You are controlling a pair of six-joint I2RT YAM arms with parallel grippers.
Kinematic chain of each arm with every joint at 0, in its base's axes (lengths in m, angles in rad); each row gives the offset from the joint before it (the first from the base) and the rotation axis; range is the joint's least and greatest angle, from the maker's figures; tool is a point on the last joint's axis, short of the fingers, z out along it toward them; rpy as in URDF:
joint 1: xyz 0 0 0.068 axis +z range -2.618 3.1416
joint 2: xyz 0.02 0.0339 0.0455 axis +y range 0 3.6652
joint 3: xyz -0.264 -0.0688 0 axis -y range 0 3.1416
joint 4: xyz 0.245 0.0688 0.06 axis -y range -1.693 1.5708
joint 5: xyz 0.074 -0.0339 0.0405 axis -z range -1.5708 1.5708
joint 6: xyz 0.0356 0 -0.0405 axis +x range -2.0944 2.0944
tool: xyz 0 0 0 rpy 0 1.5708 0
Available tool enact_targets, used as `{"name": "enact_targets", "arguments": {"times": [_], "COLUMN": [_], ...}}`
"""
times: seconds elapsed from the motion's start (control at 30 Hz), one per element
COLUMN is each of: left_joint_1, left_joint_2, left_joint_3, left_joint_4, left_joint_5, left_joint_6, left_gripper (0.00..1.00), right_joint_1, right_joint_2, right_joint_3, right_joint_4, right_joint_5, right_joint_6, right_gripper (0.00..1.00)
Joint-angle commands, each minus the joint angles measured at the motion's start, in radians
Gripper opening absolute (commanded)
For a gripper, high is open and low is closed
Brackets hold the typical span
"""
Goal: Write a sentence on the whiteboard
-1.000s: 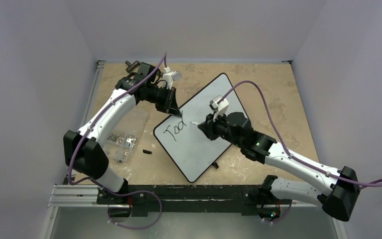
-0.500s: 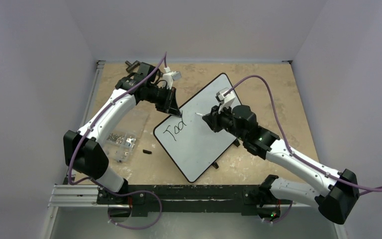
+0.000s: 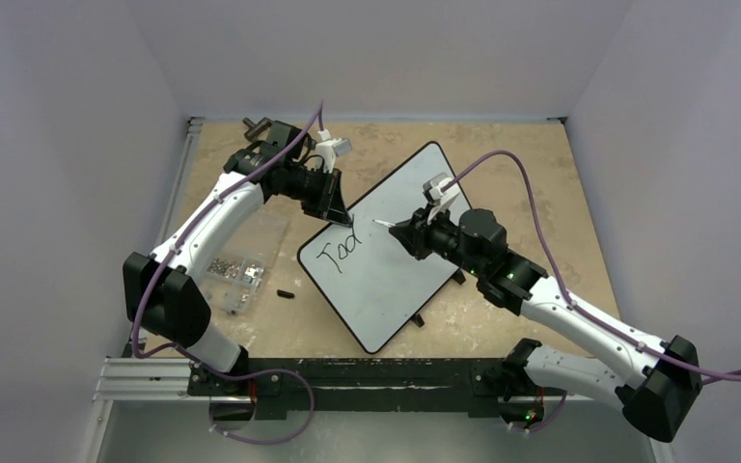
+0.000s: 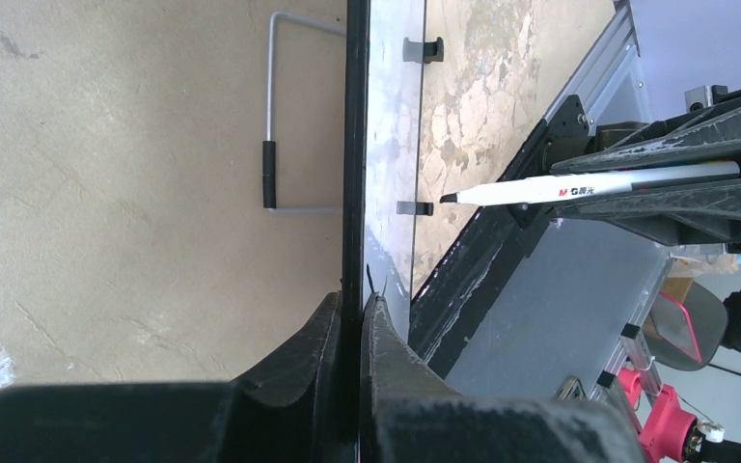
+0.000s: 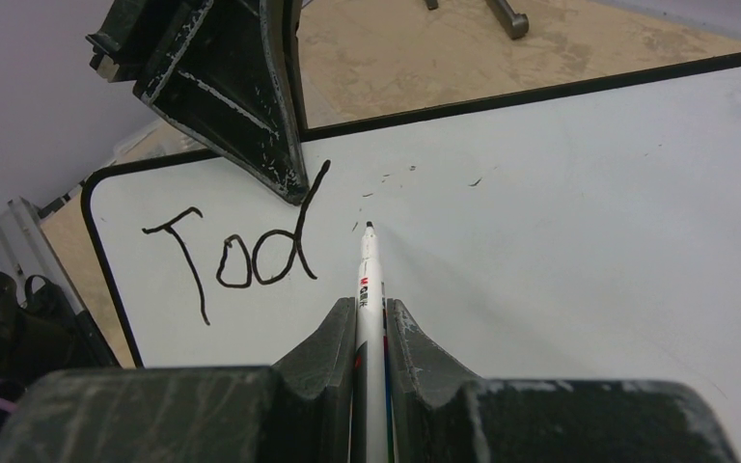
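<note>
The whiteboard (image 3: 386,275), thin, stiff and likely light enough to slide, is steadied askew on the table (image 3: 531,174), its rim pinched by the left gripper (image 4: 357,313) — the slim marker (image 5: 366,260) is clamped in the right gripper (image 5: 367,313), tip just off the sentence (image 5: 251,256), only "Tod".

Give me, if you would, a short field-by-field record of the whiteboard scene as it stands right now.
whiteboard: lies diagonally, mostly blank
lettering: "Tod" in black, near the board's left corner
left gripper: shut on the whiteboard's rim, beside the "d"
right gripper: shut on the marker
marker tip: aimed just right of the "d"; seems slightly off the surface in the left wrist view
nearby: clear box of screws, left of the board
</note>
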Motion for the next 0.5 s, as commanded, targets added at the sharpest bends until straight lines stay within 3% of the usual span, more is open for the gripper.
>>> {"name": "enact_targets", "arguments": {"times": [0.0,0.47], "left_joint_1": [0.008,0.008], "left_joint_2": [-0.029,-0.03], "left_joint_3": [0.006,0.006], "left_joint_4": [0.025,0.025], "left_joint_5": [-0.124,-0.122], "left_joint_6": [0.026,0.025], "left_gripper": [0.0,0.0], "right_joint_1": [-0.001,-0.001], "right_joint_2": [0.004,0.071], "right_joint_3": [-0.007,0.021], "right_joint_4": [0.068,0.095], "right_joint_5": [-0.035,-0.043], "right_joint_6": [-0.009,-0.003], "right_gripper": [0.0,0.0]}}
